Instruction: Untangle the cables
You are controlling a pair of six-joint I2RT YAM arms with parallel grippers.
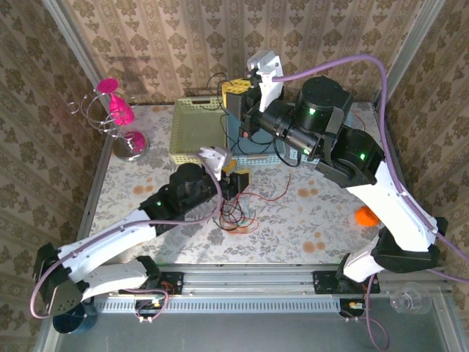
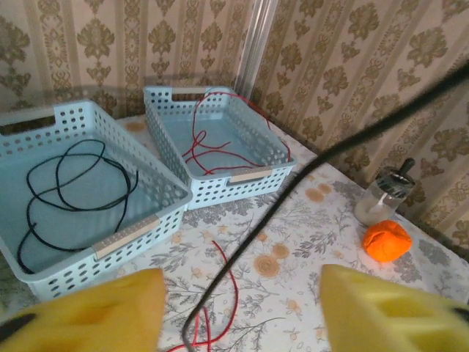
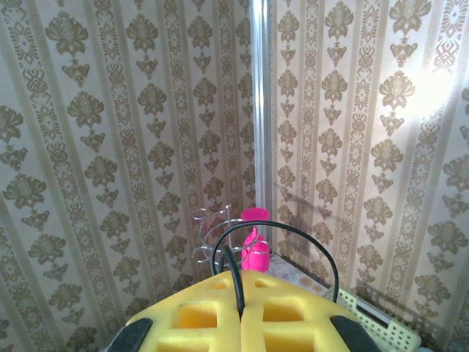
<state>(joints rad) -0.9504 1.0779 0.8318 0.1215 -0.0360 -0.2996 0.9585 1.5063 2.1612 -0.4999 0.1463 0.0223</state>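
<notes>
Right gripper (image 3: pixel 240 312), held high, pinched a black cable (image 3: pixel 293 233) between closed pads. Left gripper (image 2: pixel 242 312) had fingers spread above the tangle (image 1: pixel 236 214), black strand (image 2: pixel 352 143) between.

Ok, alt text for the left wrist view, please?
A taut black cable runs diagonally between the left arm's yellow jaws, which stand apart. Behind, one pale blue basket holds a looped black cable, a second basket a red cable; an orange lump lies right.

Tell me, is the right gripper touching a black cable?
Touching. The right wrist view shows the right gripper shut on the black cable, which loops up from between its jaws.
</notes>
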